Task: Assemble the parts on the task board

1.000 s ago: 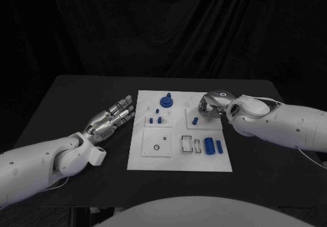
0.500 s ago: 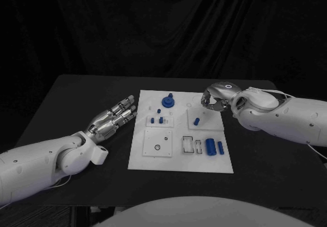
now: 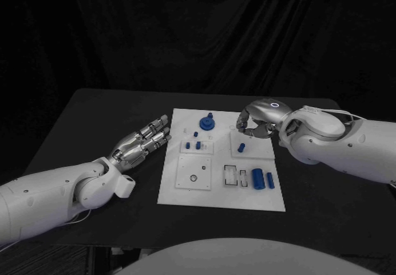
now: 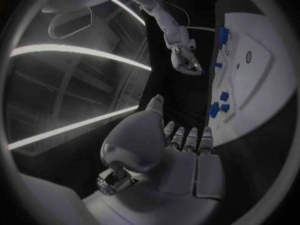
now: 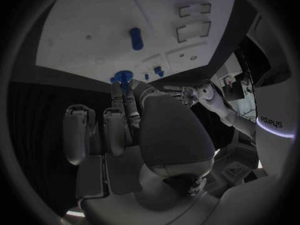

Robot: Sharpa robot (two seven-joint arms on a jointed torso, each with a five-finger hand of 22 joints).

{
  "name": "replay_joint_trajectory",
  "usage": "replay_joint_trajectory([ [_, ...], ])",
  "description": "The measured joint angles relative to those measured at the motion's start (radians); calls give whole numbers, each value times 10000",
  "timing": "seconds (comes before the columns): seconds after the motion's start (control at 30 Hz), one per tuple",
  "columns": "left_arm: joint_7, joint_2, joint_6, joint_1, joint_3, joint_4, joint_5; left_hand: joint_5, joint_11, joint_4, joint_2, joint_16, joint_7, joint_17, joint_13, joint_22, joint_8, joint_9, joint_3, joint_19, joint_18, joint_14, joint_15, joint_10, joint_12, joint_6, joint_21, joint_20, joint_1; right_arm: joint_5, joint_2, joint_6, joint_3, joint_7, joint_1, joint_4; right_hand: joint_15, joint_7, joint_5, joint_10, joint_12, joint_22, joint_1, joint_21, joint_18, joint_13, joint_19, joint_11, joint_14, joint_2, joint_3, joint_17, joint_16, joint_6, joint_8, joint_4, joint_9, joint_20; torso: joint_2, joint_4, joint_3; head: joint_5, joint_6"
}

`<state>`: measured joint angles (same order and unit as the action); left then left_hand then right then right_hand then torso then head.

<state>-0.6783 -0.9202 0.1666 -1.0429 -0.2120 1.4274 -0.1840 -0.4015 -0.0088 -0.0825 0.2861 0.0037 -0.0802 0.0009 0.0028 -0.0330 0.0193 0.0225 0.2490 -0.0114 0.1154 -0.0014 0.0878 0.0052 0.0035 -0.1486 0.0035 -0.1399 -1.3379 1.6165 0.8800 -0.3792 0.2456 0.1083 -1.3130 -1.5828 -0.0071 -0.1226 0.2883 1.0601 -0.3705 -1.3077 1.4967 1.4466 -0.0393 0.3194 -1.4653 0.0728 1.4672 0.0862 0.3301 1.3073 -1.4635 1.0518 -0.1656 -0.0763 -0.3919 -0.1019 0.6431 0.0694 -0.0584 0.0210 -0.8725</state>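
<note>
The right hand (image 3: 254, 123) hangs over the far right of the board (image 3: 221, 197), fingers curled in on a small blue peg held at the fingertips. The left hand (image 3: 142, 142) hovers open and empty, fingers apart, beside the board's left edge, out of the way. Since a second ago the right hand has lifted off toward the far edge; the other parts have not moved.
</note>
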Motion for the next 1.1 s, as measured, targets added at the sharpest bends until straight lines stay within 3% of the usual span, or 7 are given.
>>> replay_joint_trajectory([
  [0.2,0,-12,-2,0,0,46,0,-28,0,3,0,0,35,1,0,1,0,-1,-3,0,1,0,0,0,0,-36,0,0,0,2,-192,103,1,96,161,-842,0,-55,-84,1,30,1,49,-22,0,-52,0,0,0,51,-19,0,0,-55,54,18,-19,0,2,-1,5,-87,0],
  [0.37,0,-7,-3,0,0,70,1,-46,0,27,0,0,35,2,0,1,0,-1,-28,0,0,0,0,0,0,-36,0,1,0,115,-653,188,8,160,450,-1074,0,-74,-104,1,62,1,49,-22,0,-56,0,0,0,51,-20,0,0,-74,60,18,-18,0,13,0,8,-169,-1],
  [0.63,-1,16,-4,0,0,113,1,-89,0,27,0,0,35,4,1,1,0,-2,-28,0,0,0,-1,0,0,-35,0,1,0,500,-1393,255,11,186,902,-894,0,-52,-111,36,95,2,45,-22,0,-79,0,34,0,48,-20,0,0,-127,110,17,-18,0,8,-2,12,-361,-1],
  [1.1,-2,91,-11,1,0,95,2,-104,-1,26,40,0,35,7,2,28,0,-3,-27,1,1,0,-1,0,0,-35,0,1,-40,1060,-2102,241,7,162,1400,-408,0,-87,-152,90,114,3,65,-23,-1,-75,0,-12,0,69,-32,0,0,-162,157,5,-16,0,-7,-7,12,-467,-1],
])
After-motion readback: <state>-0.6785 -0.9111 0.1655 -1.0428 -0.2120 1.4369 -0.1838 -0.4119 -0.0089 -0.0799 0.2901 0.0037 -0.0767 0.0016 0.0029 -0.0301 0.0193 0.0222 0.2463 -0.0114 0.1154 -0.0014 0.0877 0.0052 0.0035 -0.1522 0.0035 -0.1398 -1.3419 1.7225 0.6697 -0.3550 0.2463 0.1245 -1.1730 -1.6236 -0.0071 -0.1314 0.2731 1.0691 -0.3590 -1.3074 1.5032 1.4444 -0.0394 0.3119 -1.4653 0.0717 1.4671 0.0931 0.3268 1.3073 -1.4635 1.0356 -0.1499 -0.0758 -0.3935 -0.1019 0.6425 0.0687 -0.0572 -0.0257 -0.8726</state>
